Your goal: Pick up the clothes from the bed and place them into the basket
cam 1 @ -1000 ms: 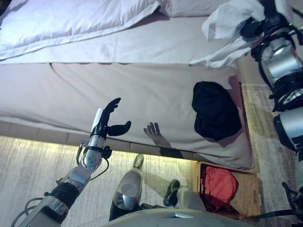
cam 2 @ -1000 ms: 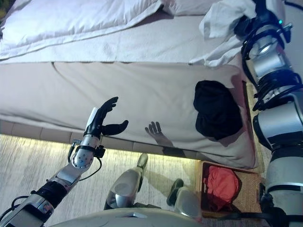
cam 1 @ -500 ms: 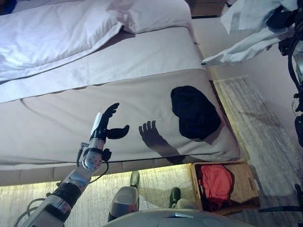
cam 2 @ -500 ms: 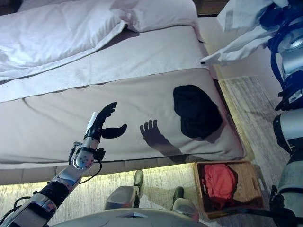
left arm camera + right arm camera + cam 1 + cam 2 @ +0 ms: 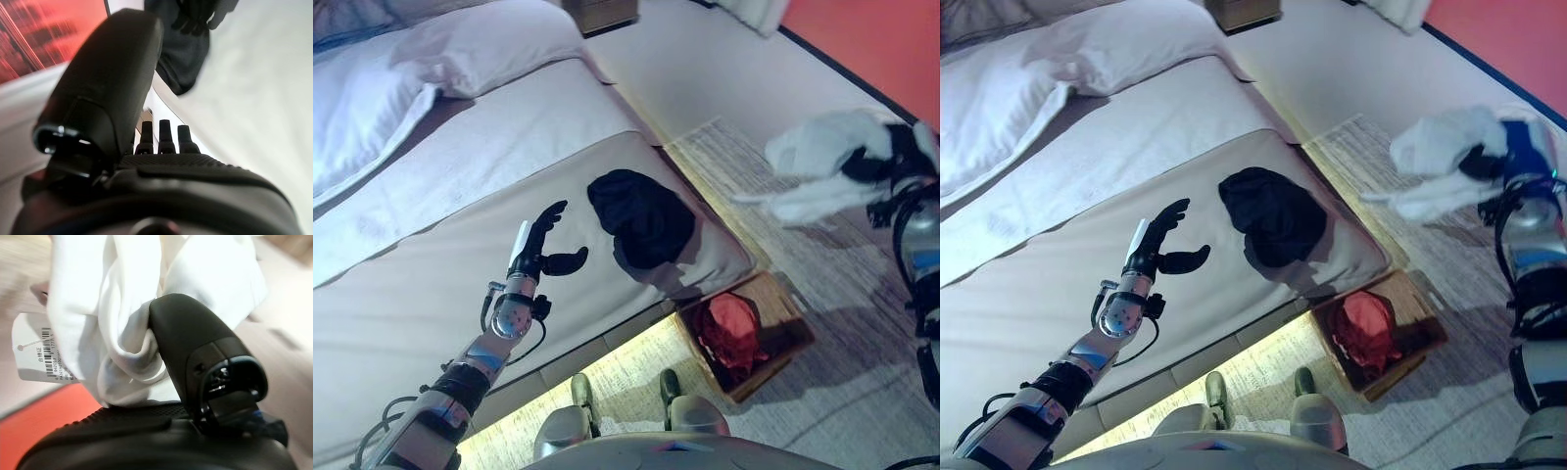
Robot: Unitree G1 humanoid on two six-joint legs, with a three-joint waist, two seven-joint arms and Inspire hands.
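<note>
My right hand [image 5: 893, 157] is shut on a white garment [image 5: 818, 168] and holds it in the air over the floor, to the right of the bed; the wrist view shows the cloth [image 5: 137, 298] bunched under the thumb. A black garment [image 5: 641, 215] lies on the bed [image 5: 431, 284] near its right corner. A wicker basket [image 5: 785, 323] stands on the floor by that corner with a red garment [image 5: 732, 323] in it. My left hand [image 5: 540, 245] is open above the bed, left of the black garment [image 5: 188, 44].
White pillows [image 5: 460, 59] and a folded duvet lie at the head of the bed. A wooden nightstand [image 5: 1242, 10] stands beyond it. A pale rug [image 5: 783, 255] covers the floor around the basket.
The camera has swung to the right, so the bed has shifted left in view. My right hand has carried the white garment off the bed and out over the floor. The left hand stays open.
</note>
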